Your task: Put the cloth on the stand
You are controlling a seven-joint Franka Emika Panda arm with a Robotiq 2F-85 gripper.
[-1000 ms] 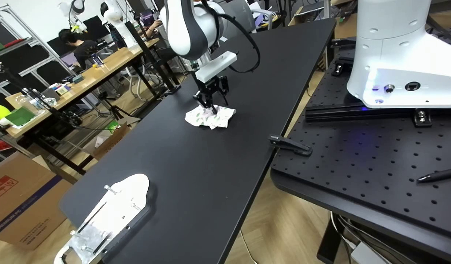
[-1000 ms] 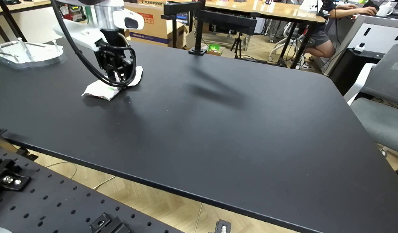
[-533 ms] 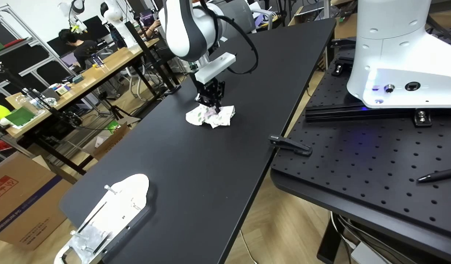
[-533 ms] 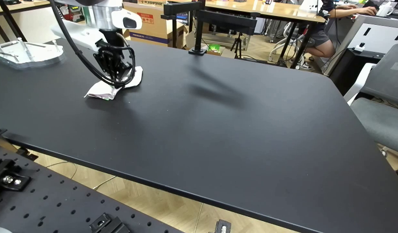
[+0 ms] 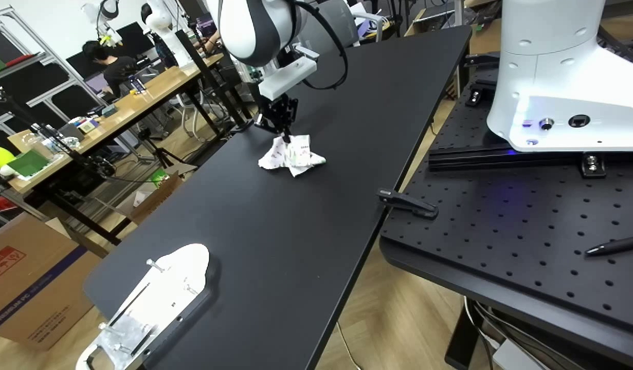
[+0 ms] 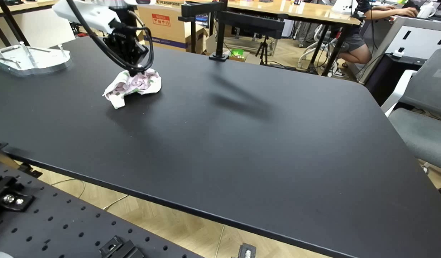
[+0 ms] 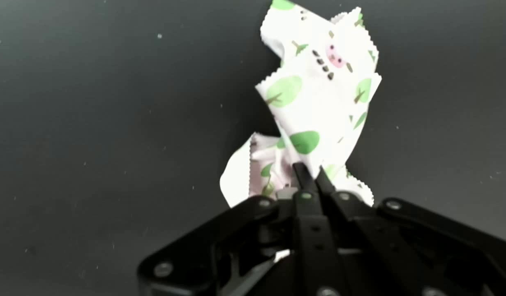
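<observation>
Cloth (image 7: 318,102), white w/ green leaves & a small pink face, zigzag-edged & crumpled, hangs from the hand (image 7: 313,176) over the counter (image 5: 244,231), well apart from the stand (image 5: 167,290). Hand is clamped on the cloth, fingertips (image 7: 303,172) close together w/ a fold pinched btwn them. In both exterior views the cloth peaks up under the hand & spreads out below; its lower edges touch the counter. In an exterior view its pinkish side shows & the bottom edge of the cloth (image 6: 148,86) arches, dark counter visible thru the gap. Stand is a low white plate w/ short pegs poking up, near the counter's edge. Arm (image 5: 254,31), white & grey, comes down to the hand from above, black cable (image 5: 345,67) looping out beside it. Black clip (image 5: 408,203) lies across the counter's edge & onto a black perf. plate (image 5: 481,226), which carries a white base (image 5: 563,67) & a pen-like item (image 5: 617,245), cut off by the frame. Around the counter: printed cardboard box (image 5: 33,288) on the floor, black post (image 6: 220,36) at the edge, grey chair (image 6: 421,107) by one end. Bkgd in an exterior view: seated person (image 5: 122,69) in dark top at a wooden desk (image 5: 123,110).
</observation>
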